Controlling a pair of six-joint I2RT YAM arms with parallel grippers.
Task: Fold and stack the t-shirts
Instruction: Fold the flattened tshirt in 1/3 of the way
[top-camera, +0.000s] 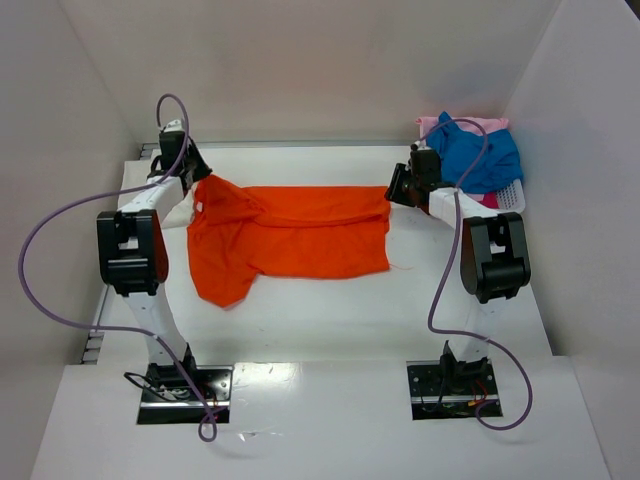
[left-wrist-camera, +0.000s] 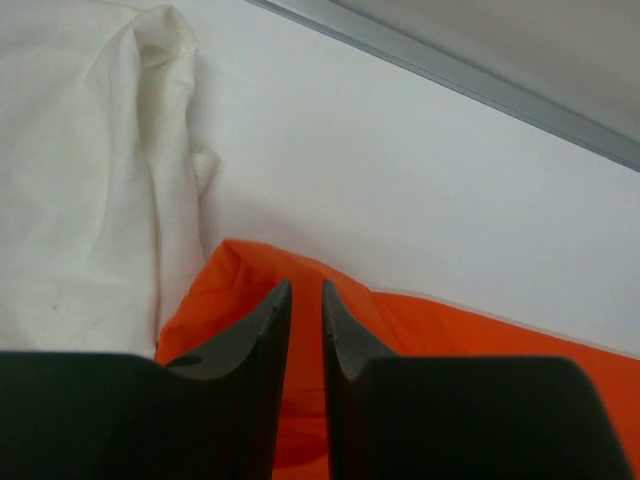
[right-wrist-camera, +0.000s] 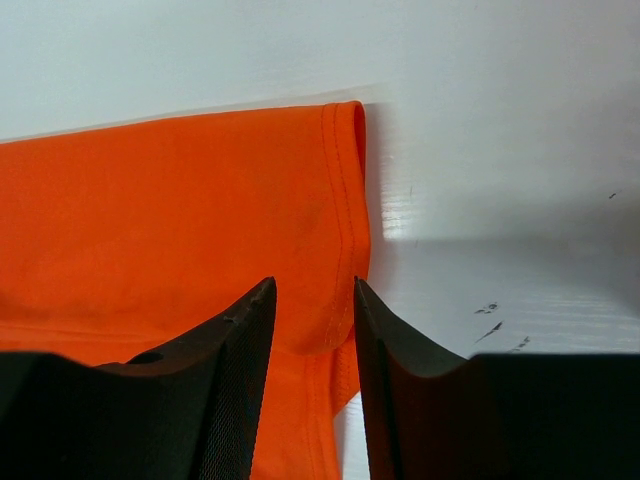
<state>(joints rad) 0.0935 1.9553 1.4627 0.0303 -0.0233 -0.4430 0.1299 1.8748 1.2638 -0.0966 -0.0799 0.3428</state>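
**White counter, 1 orange tee with my tools at its 2 far corners**

White walls box in the counter (top-camera: 320, 320). The orange t-shirt (top-camera: 300, 240) lies spread across its far half, with 1 sleeve hanging toward the near edge on the left and the far edge doubled over in a long fold.

My left tool (left-wrist-camera: 305, 285) is at the shirt's far-left corner, jaws drawn almost together but opening, just over a ridge of orange cloth. The cream-white t-shirt (left-wrist-camera: 80, 200) lies just beside it.

My right tool (right-wrist-camera: 310, 285) sits at the far-right corner with 1 jaw on each side of the stitched hem (right-wrist-camera: 345, 200). A gap shows between the jaws, and from the wrist view I cannot tell whether they bite the cloth or only straddle it.

The blue t-shirt (top-camera: 475, 155) and the pale pink t-shirt (top-camera: 470, 124) are heaped in the white basket (top-camera: 512, 195) at the far right, well apart from this fold.

I judge the tee light, thin and limp. It will sag between 2 holds, wrinkle wherever there is slack, and slide easily on the smooth counter. It is not fragile.

The best holds are the corners, on the hem or the shoulder seam, where doubled layers and stitching give the pads something to bite. I should take both layers of the fold, or the lower 1 may stay behind.
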